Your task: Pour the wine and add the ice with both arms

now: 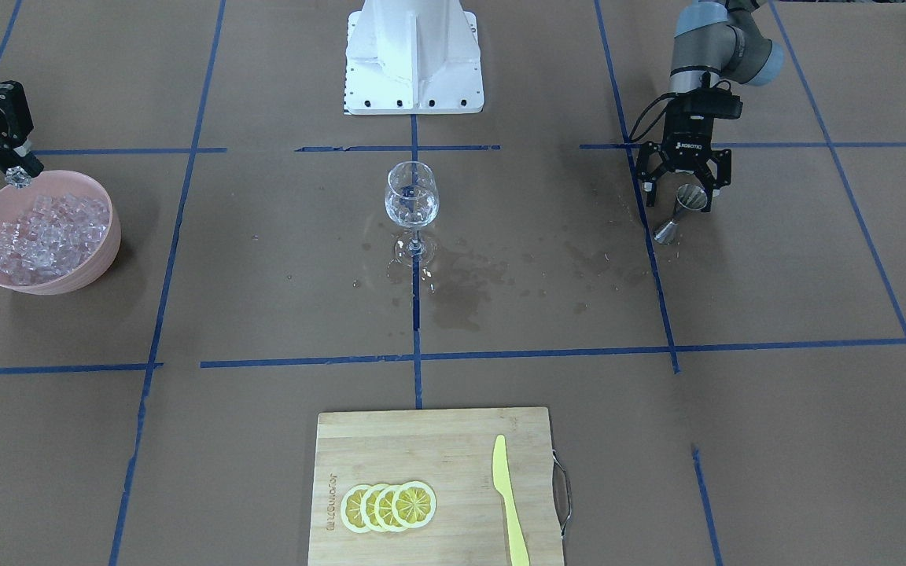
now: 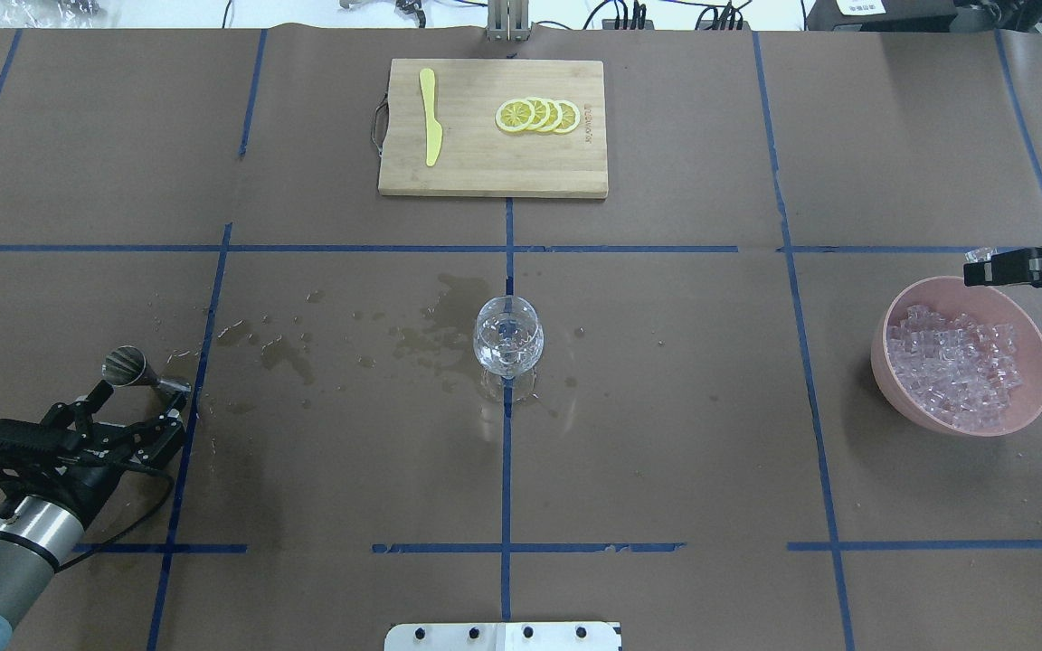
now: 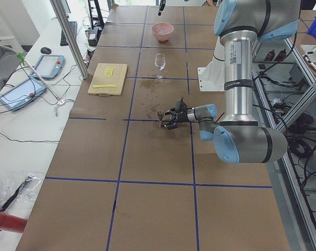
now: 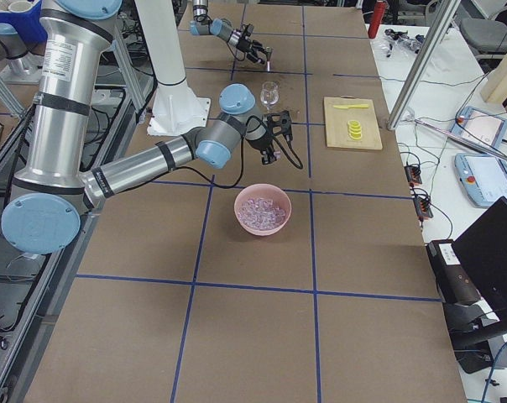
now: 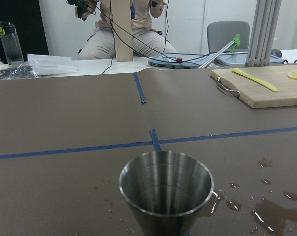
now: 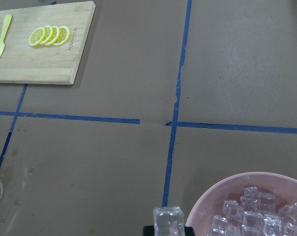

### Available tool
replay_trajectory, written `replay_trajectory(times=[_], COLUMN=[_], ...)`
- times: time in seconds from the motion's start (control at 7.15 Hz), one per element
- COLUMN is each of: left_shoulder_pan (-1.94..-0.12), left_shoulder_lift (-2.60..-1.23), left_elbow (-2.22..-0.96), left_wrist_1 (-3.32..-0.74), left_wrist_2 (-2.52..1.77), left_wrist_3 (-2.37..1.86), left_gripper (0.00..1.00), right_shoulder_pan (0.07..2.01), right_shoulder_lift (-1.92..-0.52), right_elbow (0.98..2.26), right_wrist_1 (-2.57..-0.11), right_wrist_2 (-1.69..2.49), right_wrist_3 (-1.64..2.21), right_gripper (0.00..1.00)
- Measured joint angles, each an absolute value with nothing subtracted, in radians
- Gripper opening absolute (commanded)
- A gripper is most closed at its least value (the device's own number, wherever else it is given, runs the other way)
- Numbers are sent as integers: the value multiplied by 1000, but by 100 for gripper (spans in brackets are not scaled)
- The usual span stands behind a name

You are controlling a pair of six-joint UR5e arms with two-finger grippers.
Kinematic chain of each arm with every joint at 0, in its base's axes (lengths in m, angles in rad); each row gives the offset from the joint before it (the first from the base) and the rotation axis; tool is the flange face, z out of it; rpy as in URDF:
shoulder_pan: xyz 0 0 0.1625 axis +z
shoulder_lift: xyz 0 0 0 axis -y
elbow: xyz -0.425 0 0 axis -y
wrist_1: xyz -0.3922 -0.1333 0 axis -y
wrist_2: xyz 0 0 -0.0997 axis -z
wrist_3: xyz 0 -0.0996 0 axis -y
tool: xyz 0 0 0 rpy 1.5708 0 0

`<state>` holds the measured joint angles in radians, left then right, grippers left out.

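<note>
— Where's your right gripper?
— I've got it pinching one ice cube by the rim of the pink bowl. The rest of the ice lies heaped inside.
— And the left?
— My left gripper is spread wide, low over the table, and the steel measuring cup stands upright between its fingertips. The wine glass stands mid-table among wet patches, well apart from both grippers.

Two arms, one glass, one jigger, one bowl, many ice cubes, one board, one knife, four lemon slices.
</note>
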<state>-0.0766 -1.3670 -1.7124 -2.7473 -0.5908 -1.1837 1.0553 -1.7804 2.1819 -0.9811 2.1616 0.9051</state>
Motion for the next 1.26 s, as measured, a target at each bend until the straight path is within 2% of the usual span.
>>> replay_trajectory(times=[0.28,0.7,1.26], left_shoulder_pan=[-71,-65,-54], left_shoulder_lift=[-1324,-1196,-1105], left_elbow=[-1771,-1932,-2051], left_wrist_1=[-2726,-2661,-2570], left_wrist_2=[-663,-778,-990], left_wrist_3=[-1185,-1188,-1219], left_gripper=[100,100,100], right_shoulder_pan=[1055,1055,1054], right_shoulder_lift=[-1761,-1722,-1657], right_elbow=[2181,2179,2174], right_wrist_1=[-982,-985,-993], right_wrist_2=[2161,2175,2180], right_wrist_3=[912,952,1019], right_gripper=[0,0,0])
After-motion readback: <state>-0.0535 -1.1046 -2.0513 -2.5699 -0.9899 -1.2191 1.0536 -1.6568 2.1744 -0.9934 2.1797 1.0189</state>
